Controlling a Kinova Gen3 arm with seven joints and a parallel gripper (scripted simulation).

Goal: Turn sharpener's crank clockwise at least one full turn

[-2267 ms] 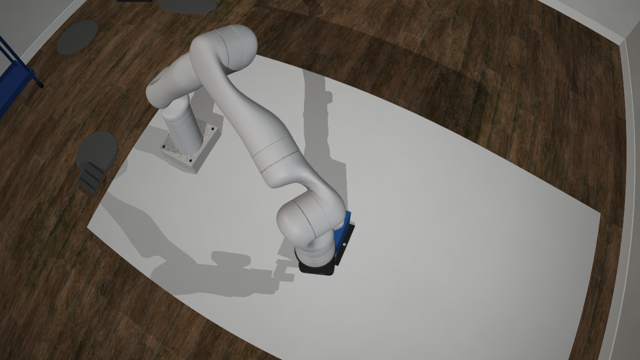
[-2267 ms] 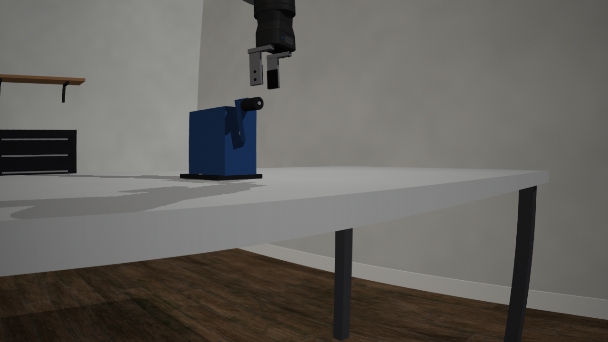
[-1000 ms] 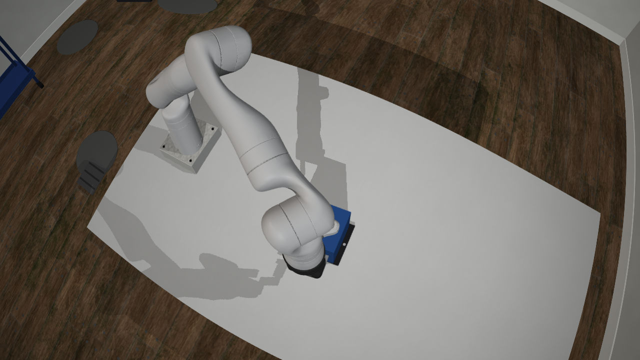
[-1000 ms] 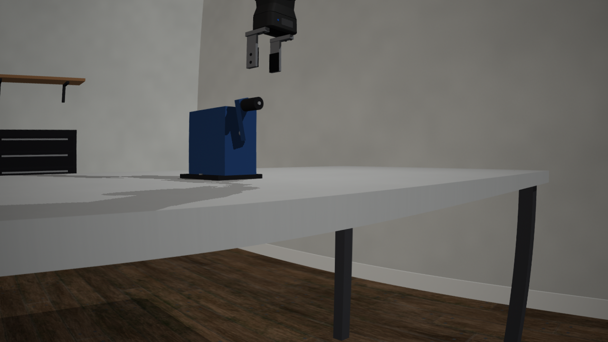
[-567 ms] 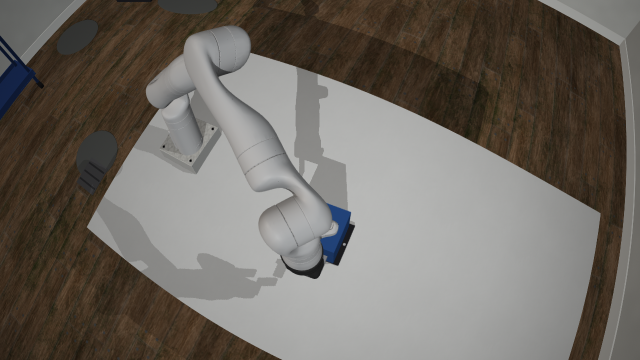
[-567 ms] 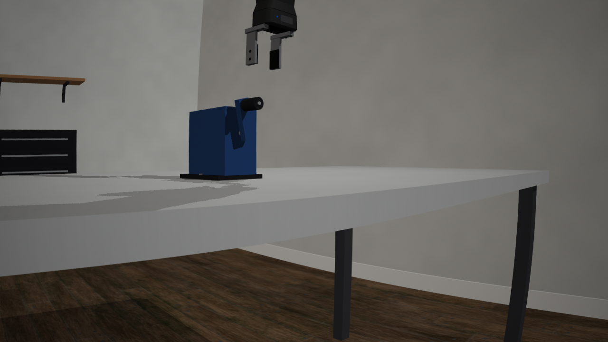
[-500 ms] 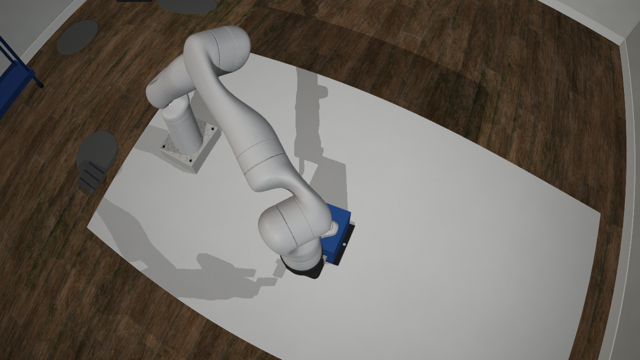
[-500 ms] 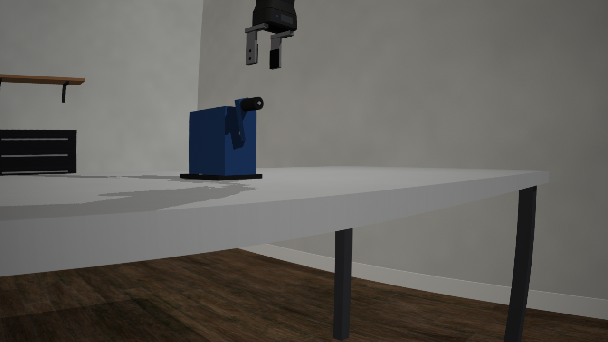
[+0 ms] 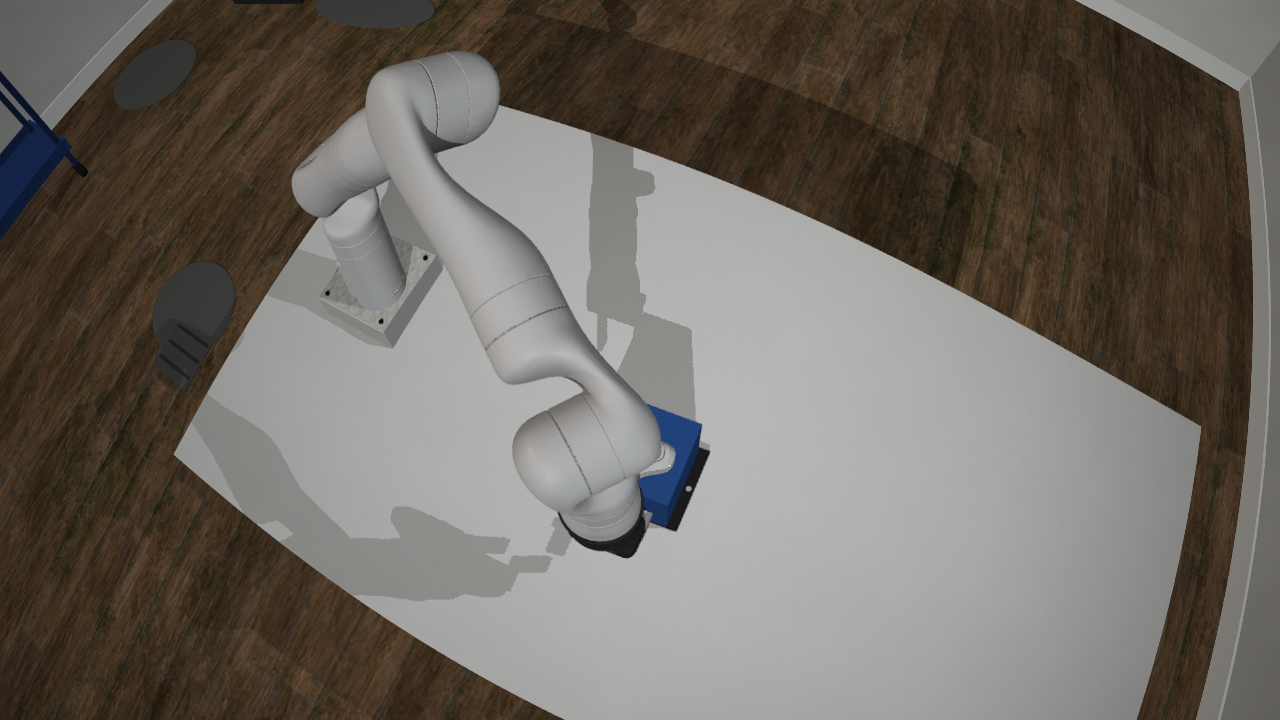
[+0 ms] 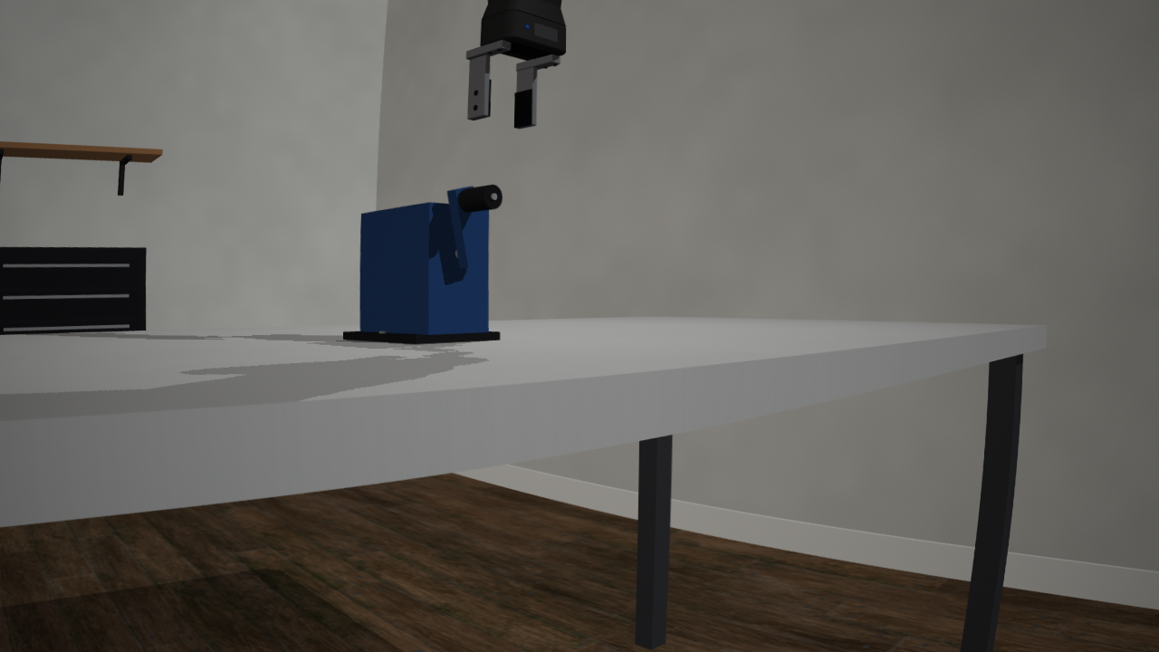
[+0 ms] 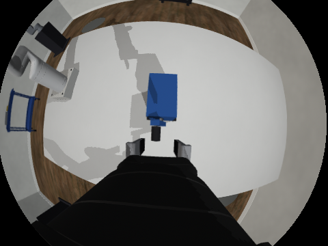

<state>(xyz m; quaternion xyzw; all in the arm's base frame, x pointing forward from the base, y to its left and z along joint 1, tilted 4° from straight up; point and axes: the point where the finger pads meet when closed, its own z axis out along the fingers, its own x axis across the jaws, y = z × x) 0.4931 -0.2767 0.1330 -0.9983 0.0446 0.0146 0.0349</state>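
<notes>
The blue sharpener stands on a black base plate on the white table. Its blue crank arm points up, with a black cylindrical handle at the top. My gripper hangs open and empty well above the handle, fingers pointing down. In the wrist view the sharpener lies straight below, its black handle just ahead of my open fingers. In the overhead view the arm covers only the left part of the sharpener.
The arm's base is bolted near the middle of the table's left short edge. A wooden shelf and a black drawer unit stand at the wall behind. The table edge runs close in front of the sharpener.
</notes>
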